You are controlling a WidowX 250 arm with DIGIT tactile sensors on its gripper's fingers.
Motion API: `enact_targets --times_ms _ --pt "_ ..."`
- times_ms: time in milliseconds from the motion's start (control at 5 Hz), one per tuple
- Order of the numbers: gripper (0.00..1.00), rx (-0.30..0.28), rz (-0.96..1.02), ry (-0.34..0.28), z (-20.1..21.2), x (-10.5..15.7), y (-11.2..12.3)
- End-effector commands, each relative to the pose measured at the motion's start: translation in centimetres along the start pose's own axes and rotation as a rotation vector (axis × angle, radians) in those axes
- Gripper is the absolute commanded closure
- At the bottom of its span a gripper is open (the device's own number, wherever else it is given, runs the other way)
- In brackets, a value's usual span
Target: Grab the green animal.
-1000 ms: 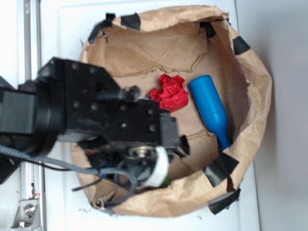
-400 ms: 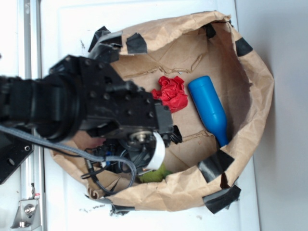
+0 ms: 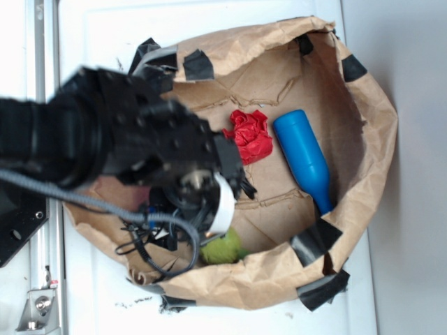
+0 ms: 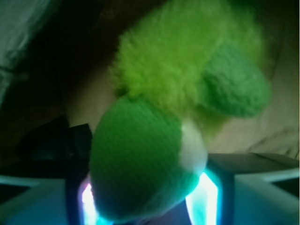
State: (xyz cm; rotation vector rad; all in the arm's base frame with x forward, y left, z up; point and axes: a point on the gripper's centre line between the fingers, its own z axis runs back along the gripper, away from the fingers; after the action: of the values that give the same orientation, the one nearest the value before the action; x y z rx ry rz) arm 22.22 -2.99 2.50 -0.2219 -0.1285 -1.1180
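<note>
Exterior view, going left to right: the black robot arm [image 3: 105, 139] covers most of the left half of the crumpled brown paper bag [image 3: 363, 91], which lies opened on the white counter [image 3: 91, 300]. The tool [image 3: 218, 230] sits down near the bag's lower wall. Just under it pokes out the small lime-green plush animal [image 3: 222, 247], then comes the red wrinkly wad [image 3: 250, 135] mid-bag, and the blue plastic bottle [image 3: 304, 159] lying on its side further right.

Wrist view shows the plush [image 4: 154, 154] filling the frame, its rounded knit end with a whitish patch wedged between the two lit fingers [image 4: 33, 201], so the tool looks clamped on the toy, narrow-ish.

Risk-wise, the grip seems to catch only that one end, so the soft body could squish and slip out on a lift, or snag the bag wall right beside it.

Its long axis runs away from the tool, fuzzy end pointing outward, slightly tilted.
</note>
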Motion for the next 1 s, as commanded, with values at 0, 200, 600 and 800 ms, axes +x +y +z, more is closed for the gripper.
enact_targets --times_ms 0,200,600,800 --pt "1.00 0.185 0.310 -0.082 4.2 0.1 -0.2" --pt "1.00 0.244 0.448 -0.103 10.3 -1.2 5.4" --pt "1.00 0.309 0.739 -0.068 13.7 -2.5 7.3" --pt "0.74 0.293 0.697 -0.029 13.5 -2.1 7.4"
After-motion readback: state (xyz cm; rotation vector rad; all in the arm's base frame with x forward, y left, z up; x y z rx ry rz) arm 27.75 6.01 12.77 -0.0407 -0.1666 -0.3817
